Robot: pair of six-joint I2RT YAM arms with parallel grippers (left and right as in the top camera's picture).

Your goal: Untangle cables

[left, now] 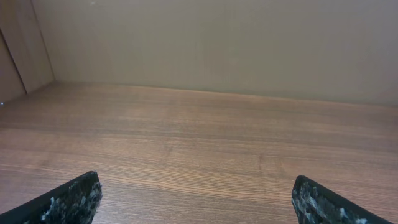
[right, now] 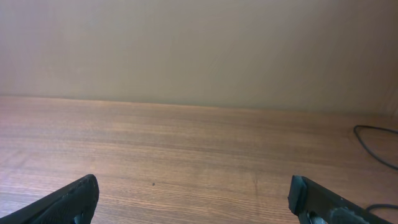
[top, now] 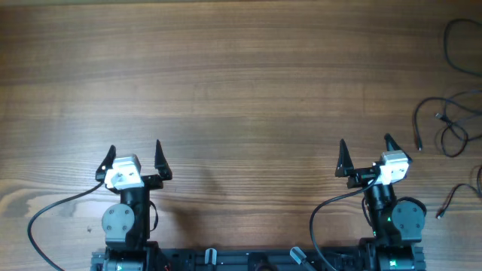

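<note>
Several thin black cables (top: pixel 450 124) lie as loose strands at the table's far right edge, with small plug tips; one more strand (top: pixel 461 41) loops at the top right and another (top: pixel 450 200) lies near the right arm. A piece of cable (right: pixel 373 144) shows at the right of the right wrist view. My left gripper (top: pixel 134 156) is open and empty near the front left; it also shows in the left wrist view (left: pixel 196 193). My right gripper (top: pixel 367 153) is open and empty, left of the cables; it also shows in the right wrist view (right: pixel 193 190).
The wooden table (top: pixel 241 90) spans the view. Thicker black arm cables (top: pixel 45 218) curve by each arm base at the front edge. A beige wall (left: pixel 217 43) stands behind the table.
</note>
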